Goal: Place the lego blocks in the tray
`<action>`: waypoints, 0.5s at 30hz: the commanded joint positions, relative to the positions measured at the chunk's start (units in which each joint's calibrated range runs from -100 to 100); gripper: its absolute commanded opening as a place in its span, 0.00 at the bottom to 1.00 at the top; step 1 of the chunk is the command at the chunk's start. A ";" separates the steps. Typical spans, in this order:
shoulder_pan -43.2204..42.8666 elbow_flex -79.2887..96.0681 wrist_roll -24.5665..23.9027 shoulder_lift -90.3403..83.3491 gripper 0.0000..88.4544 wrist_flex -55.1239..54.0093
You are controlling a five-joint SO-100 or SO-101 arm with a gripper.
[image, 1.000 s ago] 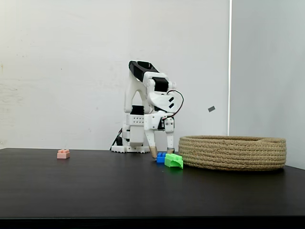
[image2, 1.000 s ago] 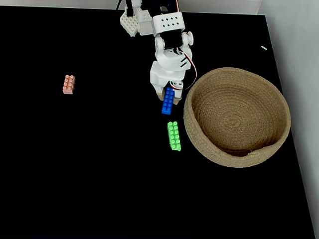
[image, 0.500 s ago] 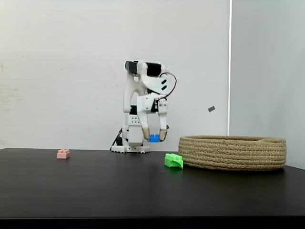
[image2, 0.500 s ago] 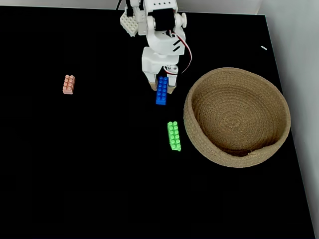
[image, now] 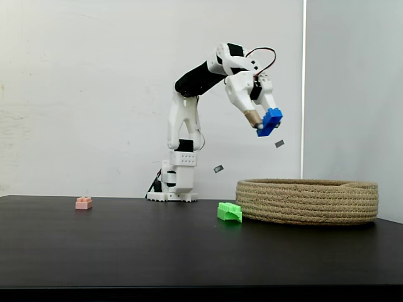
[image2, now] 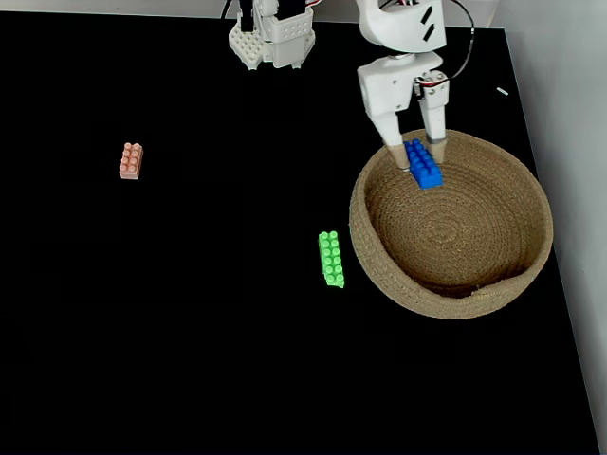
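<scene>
Lifted off the table since a second ago, the blue brick now hangs pinched in the gripper, high above the near-arm rim of the tray, poised for release. Outside the tray, the green brick lies just beside its wall and the pink brick well apart.

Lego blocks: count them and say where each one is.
3. The blue block is held in the end effector above the basket; green block beside the basket; pink block far left on the table.

No legible text, label or number anywhere.
</scene>
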 commanded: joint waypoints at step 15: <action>5.18 -7.59 -1.03 2.03 0.35 2.57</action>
